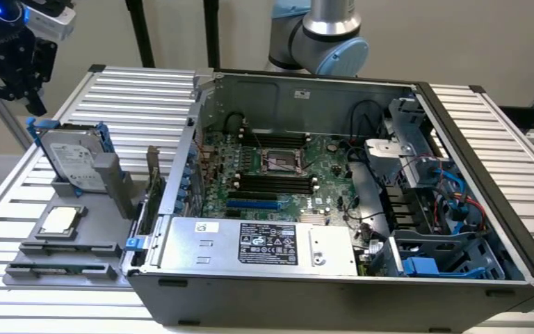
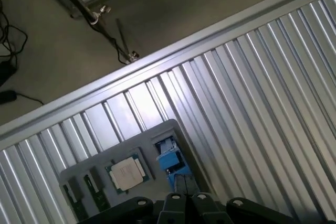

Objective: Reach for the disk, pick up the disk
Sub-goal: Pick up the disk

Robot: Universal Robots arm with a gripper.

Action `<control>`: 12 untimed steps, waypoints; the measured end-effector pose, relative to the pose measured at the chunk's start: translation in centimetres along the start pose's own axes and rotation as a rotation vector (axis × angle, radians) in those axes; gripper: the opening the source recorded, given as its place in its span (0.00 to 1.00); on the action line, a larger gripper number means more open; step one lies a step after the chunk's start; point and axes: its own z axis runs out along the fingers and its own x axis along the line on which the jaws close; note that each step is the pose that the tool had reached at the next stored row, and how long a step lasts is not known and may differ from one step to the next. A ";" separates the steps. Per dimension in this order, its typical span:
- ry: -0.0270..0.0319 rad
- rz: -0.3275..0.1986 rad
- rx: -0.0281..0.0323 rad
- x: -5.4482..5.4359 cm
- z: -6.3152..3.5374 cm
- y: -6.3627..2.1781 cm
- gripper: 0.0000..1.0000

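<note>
**Overhead and Closed: Gripper Position Relative to the Disk**

1. Gripper. In the exterior view, the black gripper (image 1: 31, 97) hung at the upper left of the frame, off the corner of the ribbed metal table (image 1: 489, 132). In the wrist view, the gripper (image 2: 185, 184) pointed down toward the table, and its fingers (image 2: 180, 186) were pressed together with nothing between them.

2. Disk. The disk (image 1: 70, 154) stood upright on its edge in a grey holder (image 1: 109, 182) on the table, at the exterior view's left of the open computer case (image 1: 341, 296). Its white label faced the camera, and the blue carrier (image 1: 33, 129) framed its edges. The gripper was higher than the disk and toward the exterior view's left of it, near but not touching. In the wrist view, the disk (image 2: 169, 158) appeared edge-on as a blue and grey strip just beyond the fingertips.

3. Adjacent items. A small square chip (image 1: 60, 220) lay flat on the grey tray in front of the disk; in the wrist view the chip (image 2: 126, 174) lay beside the disk. Inside the case, the motherboard (image 1: 277, 174) was exposed, and a silver box (image 1: 262, 243) with a black label sat along the near wall.

4. Arm. A grey arm (image 1: 327, 35) joint rose behind the case.
</note>
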 end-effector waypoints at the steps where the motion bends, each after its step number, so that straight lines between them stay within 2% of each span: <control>1: -0.0001 -0.010 0.0009 0.0 0.00 -0.01 0.11; 5: -0.0009 -0.043 0.0044 0.0 0.01 -0.17 0.11; 8: -0.0004 -0.072 0.0049 -0.1 0.09 -0.30 0.11; 12: 0.0016 -0.136 0.0049 -0.1 0.24 -0.33 0.11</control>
